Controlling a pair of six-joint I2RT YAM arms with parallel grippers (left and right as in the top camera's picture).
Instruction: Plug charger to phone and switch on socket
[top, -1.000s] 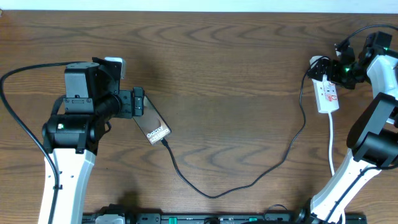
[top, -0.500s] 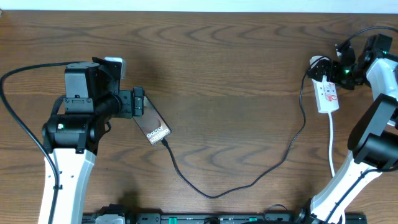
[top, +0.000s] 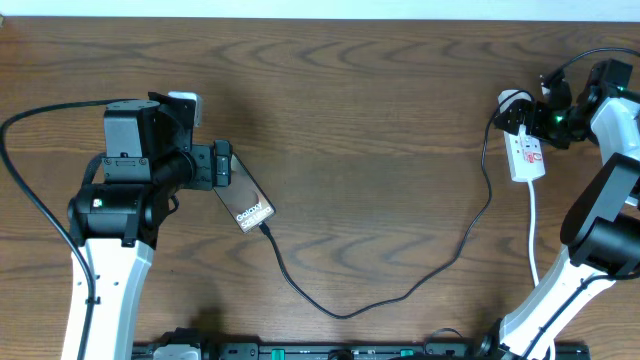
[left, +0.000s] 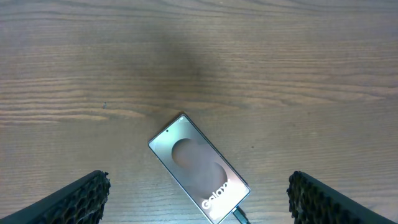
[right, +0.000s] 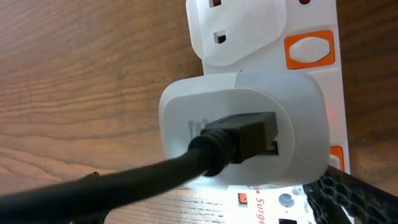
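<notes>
The bronze phone (top: 250, 208) lies at an angle on the table, and the lettering on it reads "Galaxy" in the left wrist view (left: 199, 169). The thin black charger cable (top: 345, 314) is plugged into its lower end (left: 239, 216). It loops across the table to a white adapter (right: 242, 130) seated in the white socket strip (top: 527, 155). My left gripper (top: 222, 165) hangs open over the phone's upper end (left: 199, 202). My right gripper (top: 530, 118) is open close over the socket's adapter end (right: 205, 208). An orange switch (right: 309, 50) shows beside the adapter.
The socket's white cord (top: 533, 235) runs down toward the right arm's base. An empty white outlet (right: 239, 28) sits in the strip beyond the adapter. A thick black arm cable (top: 30, 190) loops left of the left arm.
The right wrist has shifted slightly at the socket. The left arm, phone and cable have not moved.
</notes>
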